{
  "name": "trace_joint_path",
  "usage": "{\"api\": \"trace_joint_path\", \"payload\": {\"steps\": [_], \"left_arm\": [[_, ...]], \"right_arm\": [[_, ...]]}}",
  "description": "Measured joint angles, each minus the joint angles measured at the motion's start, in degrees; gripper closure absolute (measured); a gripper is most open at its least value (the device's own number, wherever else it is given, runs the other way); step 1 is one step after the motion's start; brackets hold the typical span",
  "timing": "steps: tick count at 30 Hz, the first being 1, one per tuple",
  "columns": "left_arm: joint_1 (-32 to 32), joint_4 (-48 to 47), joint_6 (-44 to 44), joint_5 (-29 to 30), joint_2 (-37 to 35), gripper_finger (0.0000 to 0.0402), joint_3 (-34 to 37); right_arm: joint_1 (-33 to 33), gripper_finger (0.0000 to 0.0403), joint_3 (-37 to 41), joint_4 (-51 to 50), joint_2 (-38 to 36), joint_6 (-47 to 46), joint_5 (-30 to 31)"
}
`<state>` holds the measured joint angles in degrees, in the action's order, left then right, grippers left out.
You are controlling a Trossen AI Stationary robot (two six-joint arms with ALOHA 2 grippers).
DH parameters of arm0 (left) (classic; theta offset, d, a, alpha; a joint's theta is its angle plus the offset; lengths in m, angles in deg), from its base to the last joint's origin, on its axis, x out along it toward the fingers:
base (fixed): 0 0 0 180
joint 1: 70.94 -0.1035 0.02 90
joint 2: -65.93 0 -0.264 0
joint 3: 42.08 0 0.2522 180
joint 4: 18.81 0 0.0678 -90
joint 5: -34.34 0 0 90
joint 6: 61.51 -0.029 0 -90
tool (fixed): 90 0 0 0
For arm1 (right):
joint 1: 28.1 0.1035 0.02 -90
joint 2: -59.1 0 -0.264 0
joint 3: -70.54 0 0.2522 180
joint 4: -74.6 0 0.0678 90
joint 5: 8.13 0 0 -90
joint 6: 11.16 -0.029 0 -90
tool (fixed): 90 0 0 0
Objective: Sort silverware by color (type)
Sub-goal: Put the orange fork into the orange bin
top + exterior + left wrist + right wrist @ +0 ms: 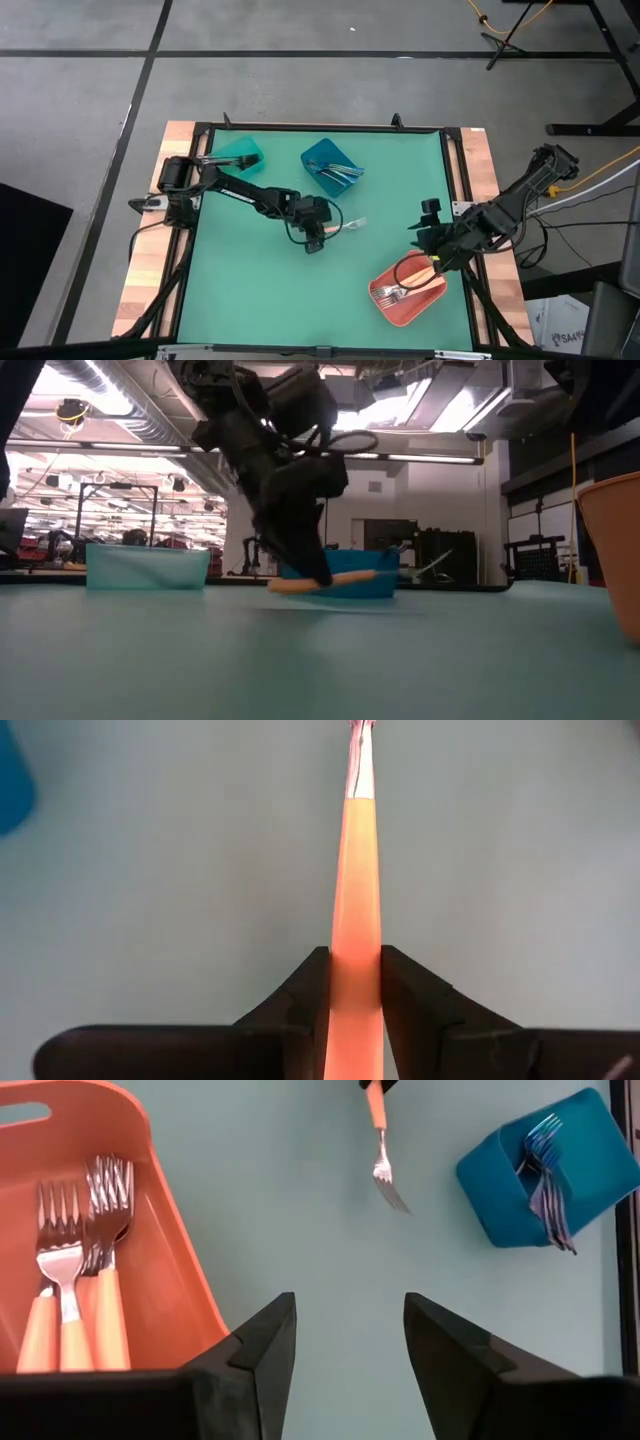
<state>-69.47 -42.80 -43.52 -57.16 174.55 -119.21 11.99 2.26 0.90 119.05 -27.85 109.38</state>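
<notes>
Now left gripper (322,238) is pinching an orange-handled fork (357,910) near mid-table, level just above the mat (260,290). Right gripper (348,1340) is waiting with fingers spread beside the red bin (150,1210), which is holding matching forks (75,1280).

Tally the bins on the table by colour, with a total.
Teal bin: 1
Blue bin: 1
Coral bin: 1
Total: 3

Left hand (318,238) reached to mid-worktop, dark fingers (305,990) clamped. Right hand (436,262) at right edge, fingers (262,1342) spread wide.
</notes>
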Motion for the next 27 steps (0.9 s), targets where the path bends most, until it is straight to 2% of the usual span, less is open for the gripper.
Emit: {"api": "trace_joint_path", "payload": {"steps": [9,19,27], "left_arm": [[2.1,11.4,4.5,0.2,0.0,0.0334,0.0],[2.8,34.5,4.6,3.8,-0.1,0.0334,-0.1],[2.7,46.9,4.0,6.8,-0.1,0.0334,-0.1]], "right_arm": [[0.0,0.023,0.0,0.5,0.0,0.0,0.0],[0.0,0.023,0.0,3.8,0.0,0.0,0.6],[0.0,0.023,-0.1,8.1,0.0,0.0,6.5]]}}
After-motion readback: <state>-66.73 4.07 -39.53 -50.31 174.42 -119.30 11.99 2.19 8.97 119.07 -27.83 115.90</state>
